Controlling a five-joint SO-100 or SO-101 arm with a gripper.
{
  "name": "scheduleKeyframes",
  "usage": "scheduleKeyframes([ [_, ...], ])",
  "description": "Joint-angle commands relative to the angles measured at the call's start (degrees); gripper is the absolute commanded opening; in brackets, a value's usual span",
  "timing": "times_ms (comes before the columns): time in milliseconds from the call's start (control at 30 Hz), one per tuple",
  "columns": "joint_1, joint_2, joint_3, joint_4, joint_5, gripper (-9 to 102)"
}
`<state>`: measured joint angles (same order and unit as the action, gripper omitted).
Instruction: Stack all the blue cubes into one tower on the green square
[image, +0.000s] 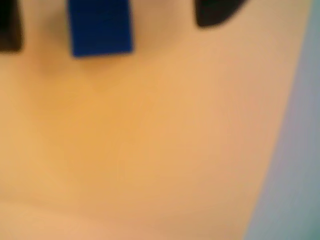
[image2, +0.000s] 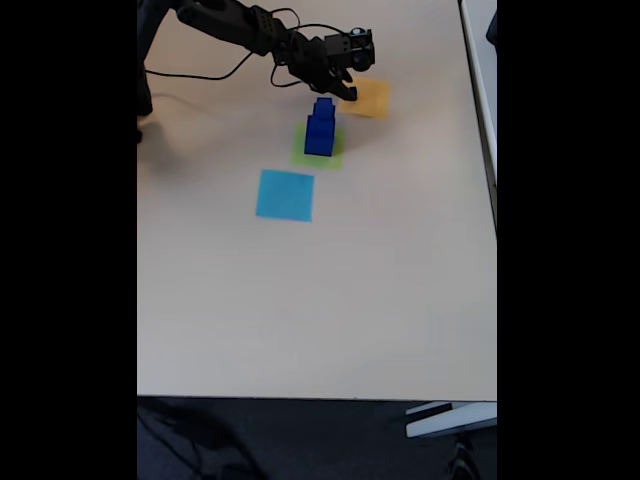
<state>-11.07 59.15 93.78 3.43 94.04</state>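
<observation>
- In the fixed view the black two-finger gripper (image2: 343, 88) hangs at the end of a dark arm (image2: 240, 25) that reaches in from the upper left, with a thin black cable (image2: 200, 75) looping down behind it.
- Just below the fingers in that view stands a tower of small dark royal-blue solid cubes (image2: 320, 128) — a larger one at the bottom and smaller ones on top, though the exact count is too small to tell.
- The tower rests on the flat lime-green paper square (image2: 331, 152), which lies just below and slightly left of the fingertips.
- The top of the tower sits right at the fingertips; whether they touch it cannot be told from here.
- Just right of the fingers lies a flat orange-yellow paper square (image2: 370, 97), partly under the gripper.
- Well below the fingers, beyond the green square, lies a flat light-blue paper square (image2: 285, 194), apart from everything else.
- All of this sits on a pale beige surface (image2: 320, 300).
- In the wrist view, very blurred, two dark fingers (image: 215, 12) show at the top edge — one at the far left, one right of centre.
- Between them a blue block (image: 101, 27) pokes down from the top edge, closer to the left finger, with clear gaps on both sides.
- The fingers stand part open, gripping nothing.
</observation>
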Motion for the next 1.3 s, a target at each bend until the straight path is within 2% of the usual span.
scheduleKeyframes([
  [0, 0.7, 4.2, -0.5, -1.4, -0.4, 16],
  [400, 1.1, 3.3, -1.3, -1.4, -0.1, 10],
  [1267, 1.2, 0.1, -5.4, -1.1, -0.6, 10],
])
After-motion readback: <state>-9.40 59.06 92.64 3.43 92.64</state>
